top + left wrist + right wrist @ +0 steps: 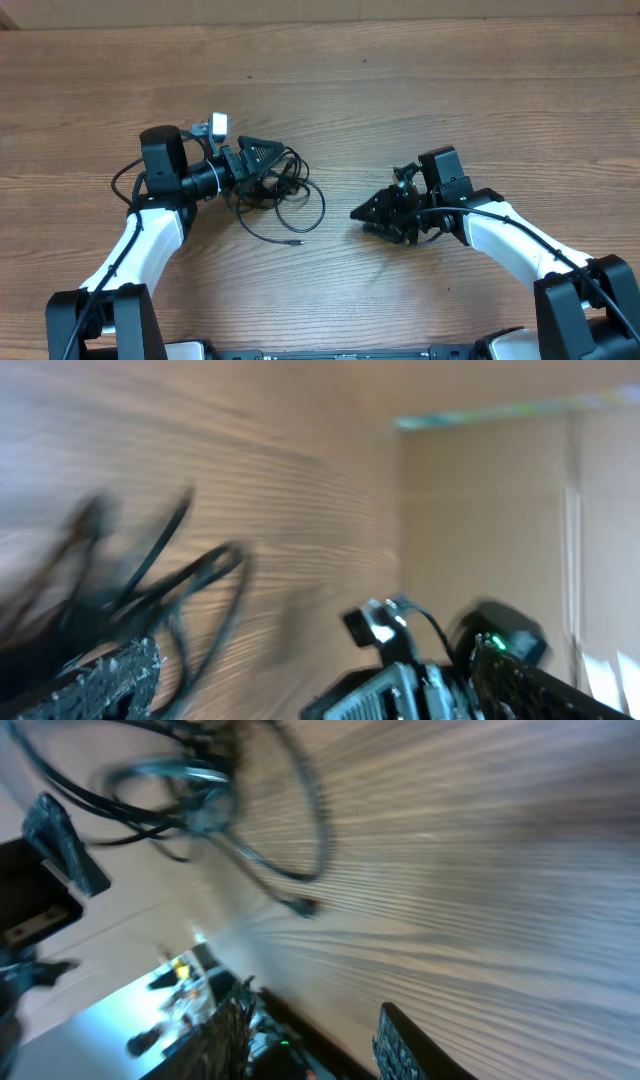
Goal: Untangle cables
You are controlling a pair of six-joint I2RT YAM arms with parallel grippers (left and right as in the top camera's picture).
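Note:
The cables (282, 190) lie in a loose black tangle left of the table's middle, and one strand curls out to a small plug end (297, 242). My left gripper (272, 160) hangs over the tangle's upper left edge. Its view is blurred: the cables (150, 590) run beside the left finger (110, 680), and the left gripper (320, 690) is open over the tangle. My right gripper (362, 213) points left, apart from the tangle. In its own view the right gripper (315, 1040) is open and holds nothing, with the cables (200, 800) and plug end (305, 906) beyond.
The wooden table (420, 90) stretches far back and to the right. My right arm (400, 660) shows in the left wrist view, across from the tangle. Both arm bases stand at the near edge.

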